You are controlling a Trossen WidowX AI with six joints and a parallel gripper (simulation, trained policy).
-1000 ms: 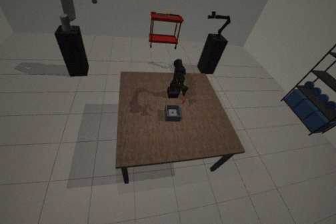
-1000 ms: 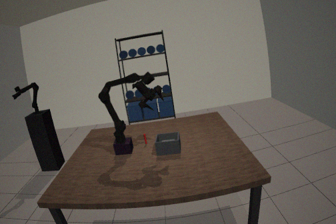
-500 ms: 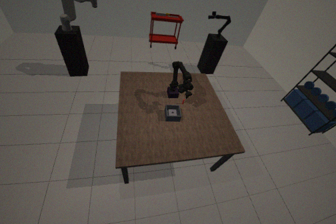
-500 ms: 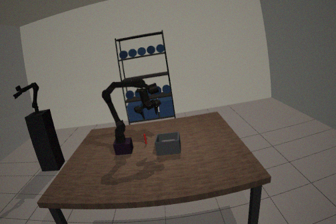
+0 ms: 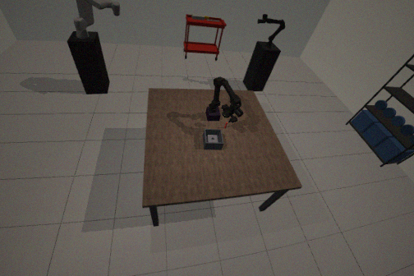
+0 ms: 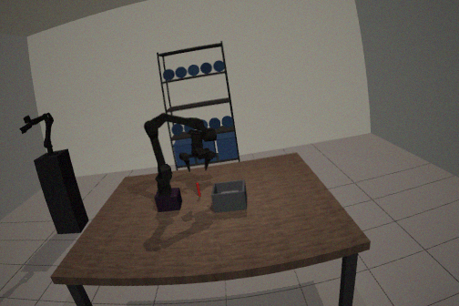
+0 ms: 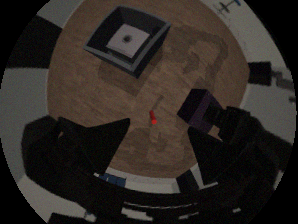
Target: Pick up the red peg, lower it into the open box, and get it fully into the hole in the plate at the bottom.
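From my seat, the open gripper (image 5: 231, 117) (image 6: 198, 169) (image 7: 160, 125) had free air down to the peg (image 5: 226, 125) (image 6: 198, 189) (image 7: 153, 118), off toward the bench's (image 5: 177, 171) (image 6: 228, 244) (image 7: 70, 85) shelf-side edge. The base (image 5: 213, 117) (image 6: 168, 203) (image 7: 192, 107) blocked one flank, nearer the cart-side edge; the box (image 5: 213, 146) (image 6: 230, 201) (image 7: 151, 50) blocked another, nearer the middle. I saw its four walls standing in any low sideways path, though its top was open down to the plate (image 7: 135, 46). Beyond the box, I had open room toward the edge opposite the cart (image 5: 201, 48) and both its corners. The shelf (image 5: 370, 103) (image 6: 231, 112) stood well off the bench.
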